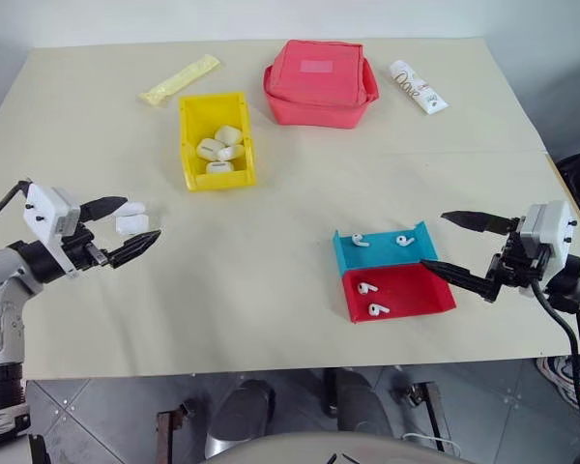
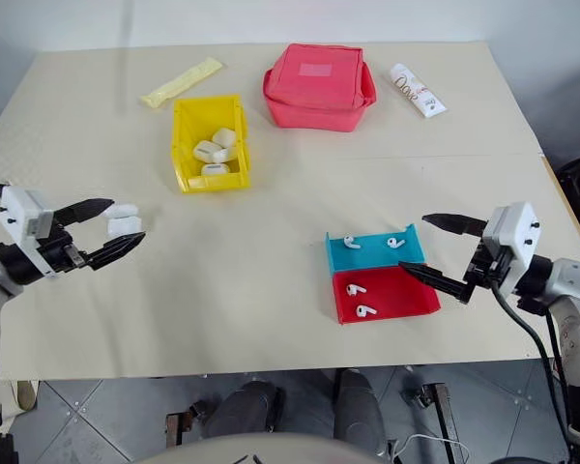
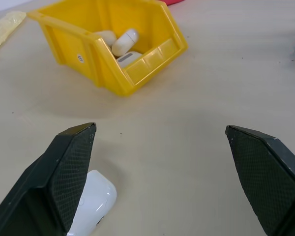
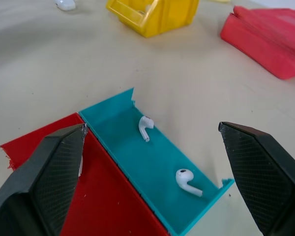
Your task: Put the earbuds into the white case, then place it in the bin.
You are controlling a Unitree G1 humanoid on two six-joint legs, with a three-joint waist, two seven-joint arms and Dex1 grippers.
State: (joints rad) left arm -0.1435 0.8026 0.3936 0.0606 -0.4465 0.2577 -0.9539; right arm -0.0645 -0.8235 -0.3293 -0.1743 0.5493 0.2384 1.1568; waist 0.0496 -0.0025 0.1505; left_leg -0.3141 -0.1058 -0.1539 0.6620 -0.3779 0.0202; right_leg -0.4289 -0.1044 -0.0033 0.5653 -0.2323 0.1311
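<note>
Earbuds [image 1: 360, 240]: four loose ones in the tray, two in the blue half, two in the red
Table [image 1: 271, 300]: cream top, everything sits on it
Red pouch [image 1: 319, 82]: far side, just right of the bin
Tray [image 1: 435, 295]: blue-and-red, near the right gripper
Bin [image 1: 188, 145]: yellow, few white cases inside already
Left gripper [image 1: 130, 230]: fingers spread wide, holding nothing
Right gripper [image 1: 443, 244]: wide open too, at the tray's edge
White case [image 1: 132, 217]: on the table right by the left gripper's fingers

Items on the table, by count: four earbuds [image 1: 360, 241], two in the tray's [image 1: 435, 290] blue half and two in its red half; four white cases in the yellow bin [image 1: 189, 135]; one case [image 1: 130, 223] outside it; one red pouch [image 1: 319, 82]; one yellow packet [image 1: 180, 79]; one white tube [image 1: 418, 86].
</note>
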